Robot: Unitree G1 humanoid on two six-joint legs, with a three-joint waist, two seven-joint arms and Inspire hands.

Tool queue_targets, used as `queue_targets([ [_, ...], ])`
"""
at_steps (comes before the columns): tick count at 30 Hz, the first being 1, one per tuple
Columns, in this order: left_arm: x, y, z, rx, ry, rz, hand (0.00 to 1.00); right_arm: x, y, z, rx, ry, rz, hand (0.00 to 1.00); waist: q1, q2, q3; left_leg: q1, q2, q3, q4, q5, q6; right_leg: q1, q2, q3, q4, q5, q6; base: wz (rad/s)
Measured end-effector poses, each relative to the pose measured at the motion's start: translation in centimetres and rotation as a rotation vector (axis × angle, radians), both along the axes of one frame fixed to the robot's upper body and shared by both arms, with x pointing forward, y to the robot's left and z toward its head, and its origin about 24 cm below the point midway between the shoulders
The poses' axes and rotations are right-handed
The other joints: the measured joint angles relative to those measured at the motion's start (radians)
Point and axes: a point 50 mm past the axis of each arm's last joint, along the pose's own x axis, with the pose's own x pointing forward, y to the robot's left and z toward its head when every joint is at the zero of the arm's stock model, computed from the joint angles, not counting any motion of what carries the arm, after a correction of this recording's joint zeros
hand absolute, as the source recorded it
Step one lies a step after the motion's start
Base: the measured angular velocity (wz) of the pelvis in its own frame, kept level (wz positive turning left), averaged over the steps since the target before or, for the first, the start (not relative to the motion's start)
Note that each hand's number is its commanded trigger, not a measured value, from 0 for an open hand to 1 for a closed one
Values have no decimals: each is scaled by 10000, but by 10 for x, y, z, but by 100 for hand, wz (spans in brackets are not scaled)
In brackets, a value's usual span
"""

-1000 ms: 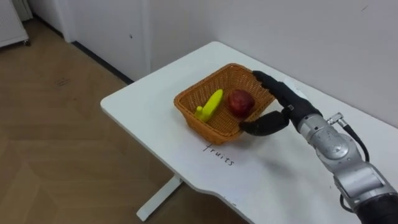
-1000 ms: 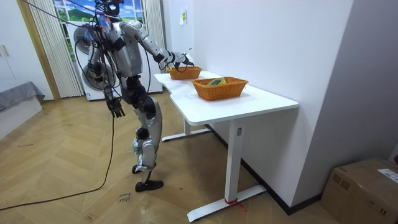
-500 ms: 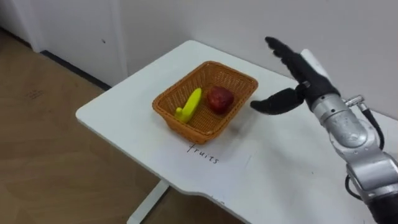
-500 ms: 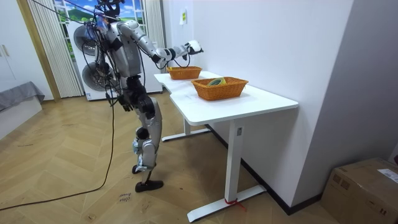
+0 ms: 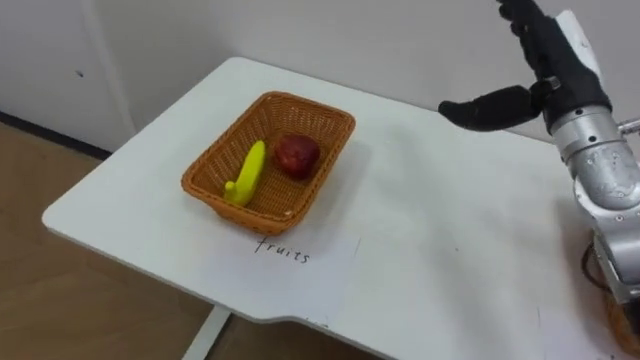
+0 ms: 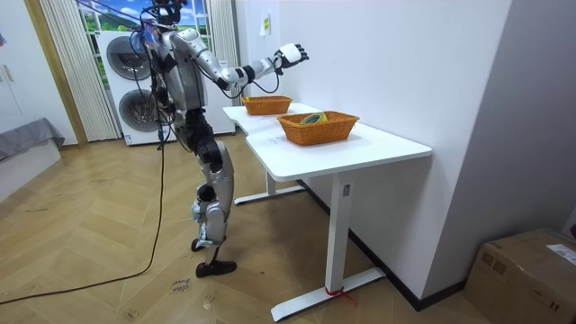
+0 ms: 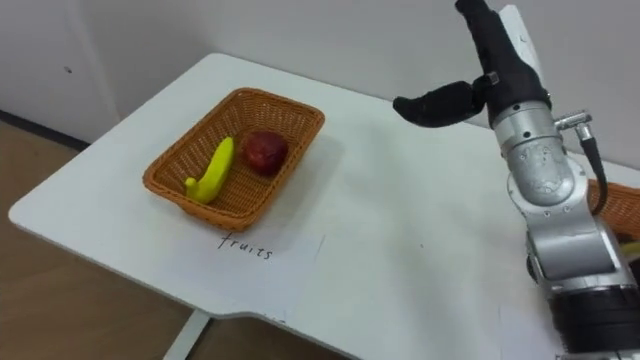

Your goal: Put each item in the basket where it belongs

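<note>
The tips of the right hand [image 5: 548, 80] are cut off by the upper edge of both eye views. What can be seen of it is spread wide: the fingers are held straight and upward, the thumb juts out sideways, and nothing is held in it. In the right eye view a strip of wickerwork is seen behind the forearm, largely hidden and cut off at the edge.

In the room view a second basket [image 6: 318, 129] is seen nearer the camera on the white bench [image 5: 430, 230]. Something green and yellow lies in it, but what it is cannot be made out.

The fruit basket [image 5: 235, 208] stands near the bench's left end, with a handwritten word on the bench just before it. A banana [image 5: 245, 175] and a red apple [image 5: 297, 155] lie in it side by side, the banana to the left, and the two are close or touching. The hand is held in the air above the bench, well apart from this basket, to its right and nearer the wall. In the room view the robot is seen standing at the bench's far end, its right arm stretched up over the baskets.
</note>
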Motion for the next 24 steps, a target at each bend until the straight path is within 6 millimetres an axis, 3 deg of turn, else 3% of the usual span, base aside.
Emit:
queue_targets([
  [4, 1, 1, 0, 203, -172, 33, 0, -2, -4, 8, 458, -508, -274, 0, -118, -4, 92, 148, 86, 213, -83, -18, -31, 2, 55, 26, -47, 24, -40, -12],
  [7, 2, 2, 0, 314, -202, 84, 0, -3, -10, 13, 613, -855, -548, 0, -183, 4, 90, 84, 195, 299, -122, -52, -80, 13, 213, 165, -341, 162, -102, -18],
  [9, 2, 2, 0, 281, -206, 70, 0, -5, -15, 21, 773, -1255, -792, 0, -289, 32, 76, 122, 232, 409, -128, -69, -93, 10, 271, 316, -401, 185, -103, -10],
  [13, 2, 2, 0, 320, -225, 98, 0, -11, -27, 37, 1450, -2053, -1198, 0, -621, 158, -49, 335, 278, 687, -297, -66, -100, 92, 330, 575, -511, 198, -114, -16],
  [15, 2, 4, 1, 424, -282, 231, 0, -12, -34, 41, 1806, -2135, -1278, 0, -726, 163, -60, 513, 322, 867, -443, -63, -106, 111, 368, 730, -512, 197, -114, -30],
  [18, -1, 11, 3, 749, -360, 532, 0, -16, -48, 48, 2445, -2392, -1570, 0, -1068, 23, -49, 644, 388, 985, -500, -87, -156, 168, 438, 845, -533, 202, -122, -16],
  [20, -2, 13, 3, 852, -354, 560, 0, -20, -56, 49, 2806, -2535, -1888, 0, -1246, -84, -97, 691, 422, 1049, -510, -106, -185, 215, 473, 863, -601, 209, -135, -11],
  [22, -1, 12, 3, 856, -399, 568, 0, -23, -63, 51, 2905, -2740, -2260, 0, -1361, -172, -33, 768, 529, 1287, -528, -142, -238, 200, 596, 1138, -697, 285, -230, -35],
  [24, -2, 12, 3, 865, -390, 576, 0, -25, -66, 51, 2941, -2819, -2419, 0, -1483, -194, -20, 768, 604, 1435, -565, -164, -276, 98, 671, 1278, -691, 314, -275, -32],
])
